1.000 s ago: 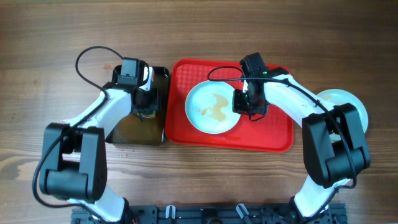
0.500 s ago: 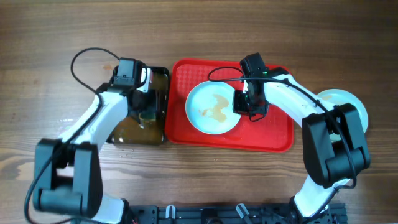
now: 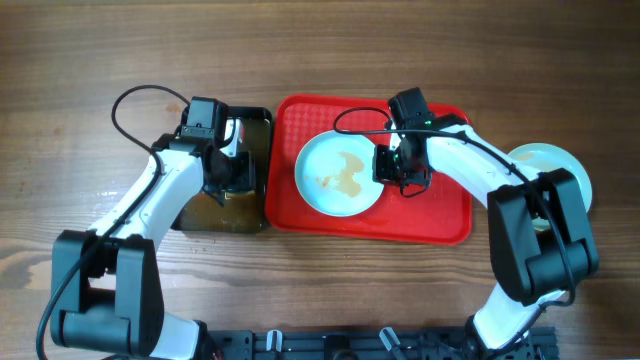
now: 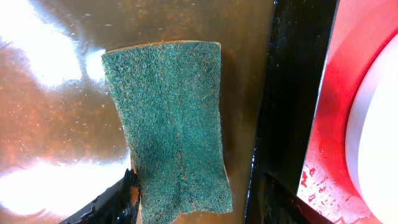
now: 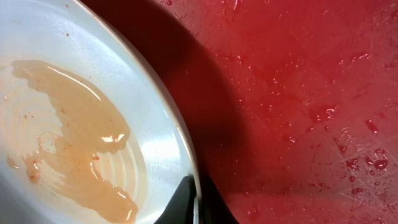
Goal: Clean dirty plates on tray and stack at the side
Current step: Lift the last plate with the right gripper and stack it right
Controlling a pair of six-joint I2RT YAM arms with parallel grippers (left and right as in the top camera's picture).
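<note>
wooden tabletop [image 3: 320, 60] carries everything. on the tray [image 3: 440, 225], left of its centre, lies 1 plate [image 3: 325, 195] with a pool of orange-brown sauce. the right end effector [image 5: 193, 199] is closed on this plate's right rim. i judge the plate stiff, breakable and slick where wet, so the rim is the place to pinch, firmly. just left of the tray, the black tub [image 3: 268, 170] holds brownish water [image 4: 62, 124]. over it the left end effector [image 3: 232, 178] is open above a green sponge [image 4: 171, 124], probably soft and soaked. right of the tray, a pale plate [image 3: 535, 158] rests on the tabletop, partly under the arm.
</note>
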